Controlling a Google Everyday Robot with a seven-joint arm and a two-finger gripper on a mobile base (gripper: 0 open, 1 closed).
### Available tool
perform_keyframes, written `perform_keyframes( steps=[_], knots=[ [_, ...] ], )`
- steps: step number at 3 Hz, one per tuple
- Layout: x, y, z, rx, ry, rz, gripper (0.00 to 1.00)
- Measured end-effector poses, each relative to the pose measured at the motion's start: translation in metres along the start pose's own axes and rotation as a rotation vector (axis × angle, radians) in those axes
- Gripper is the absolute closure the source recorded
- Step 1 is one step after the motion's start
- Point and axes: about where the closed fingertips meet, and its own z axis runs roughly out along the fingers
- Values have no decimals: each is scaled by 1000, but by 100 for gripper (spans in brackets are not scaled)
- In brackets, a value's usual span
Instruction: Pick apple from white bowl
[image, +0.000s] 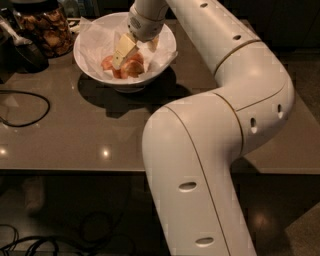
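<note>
The white bowl (90, 62), lined with crinkled white paper, stands at the back left of the brown table. Reddish apple pieces (131, 68) lie in its bottom. My gripper (136, 50) reaches down into the bowl from the white arm, right above the apple. One cream finger (123, 49) points down at the fruit, and the other (153, 43) shows a little to the right, with a gap between them. Nothing is held. The arm's wrist hides the bowl's far rim.
A glass jar of brown snacks (42, 27) stands left of the bowl, with a dark object (25, 52) in front of it. A black cable (30, 107) loops on the table's left. The table's front edge (75, 170) runs across the lower view. My arm's big elbow fills the right half.
</note>
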Motion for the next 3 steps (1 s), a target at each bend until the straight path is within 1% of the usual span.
perform_keyframes(
  steps=[1,2,3],
  knots=[
    [4,3,5,-19,10,-9,14],
    [9,7,15,-37,35,-16,26],
    [13,11,22,-47,50,-24,26]
  ],
)
